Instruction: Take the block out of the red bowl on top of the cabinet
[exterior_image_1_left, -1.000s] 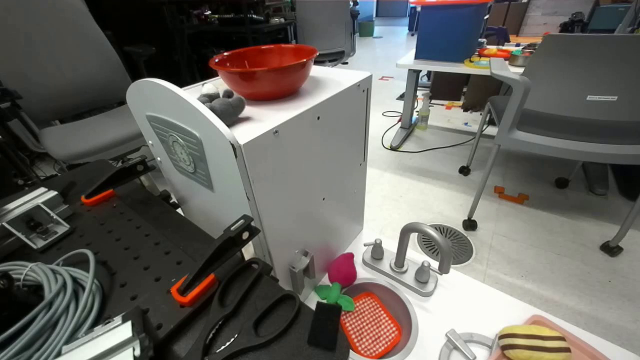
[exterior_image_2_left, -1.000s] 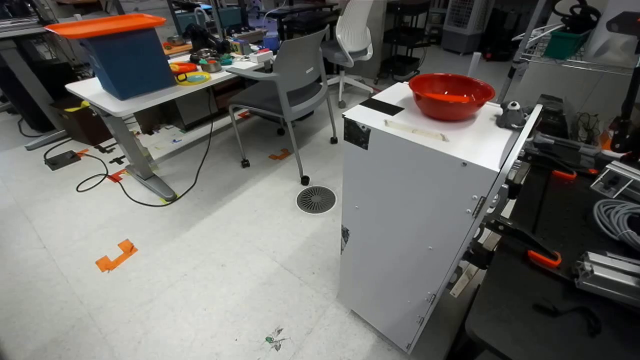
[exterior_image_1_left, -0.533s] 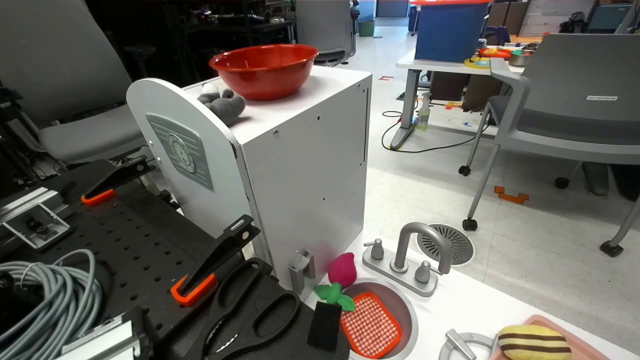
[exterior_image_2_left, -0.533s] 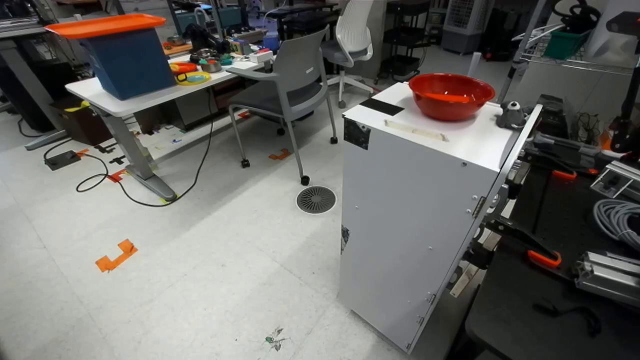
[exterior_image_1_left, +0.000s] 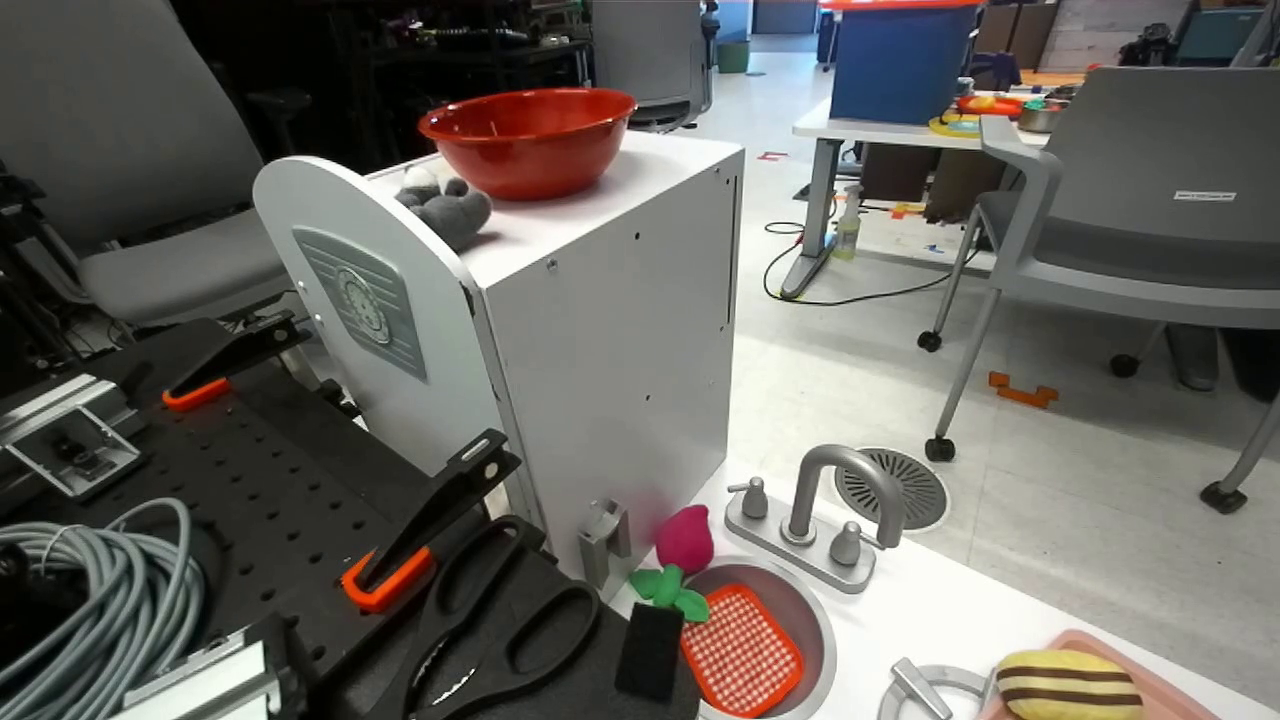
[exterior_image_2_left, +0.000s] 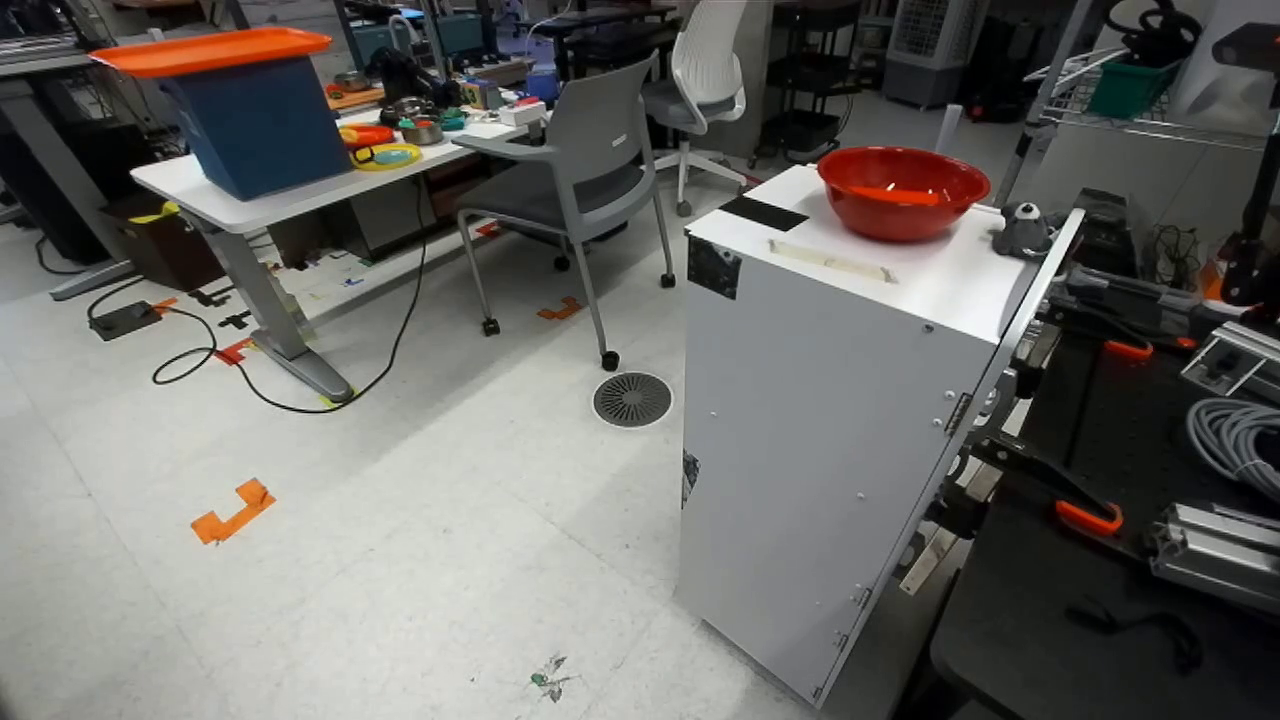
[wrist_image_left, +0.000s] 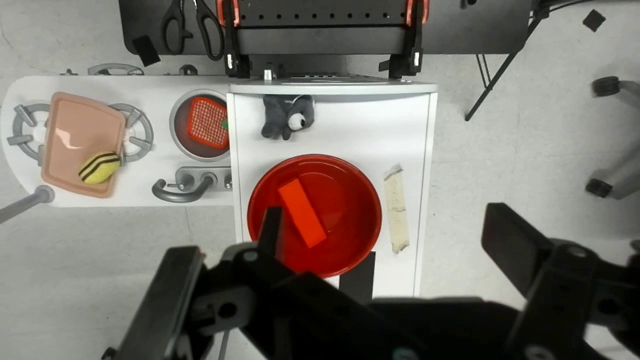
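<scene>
The orange-red block (wrist_image_left: 303, 213) lies aslant inside the red bowl (wrist_image_left: 351, 200), which in the wrist view sits near the left edge of the surface (wrist_image_left: 355, 129) atop the cabinet (exterior_image_2_left: 800, 440), a grey plush toy (wrist_image_left: 276, 117) toward the upper-left corner, and I see the end effector (wrist_image_left: 384, 221), its jaws standing wide apart.

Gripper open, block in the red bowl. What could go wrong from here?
1. Off-centre descent: in the wrist view the block lies left of the middle of the open gripper, so lowering now might strike the rim of the red bowl.
2. Twist: the block lies slanted to the closing direction, so closing could turn it.
3. Bowl shift: nothing visible fastens the bowl to the cabinet, so a bump may slide it, perhaps into the plush toy.
</scene>
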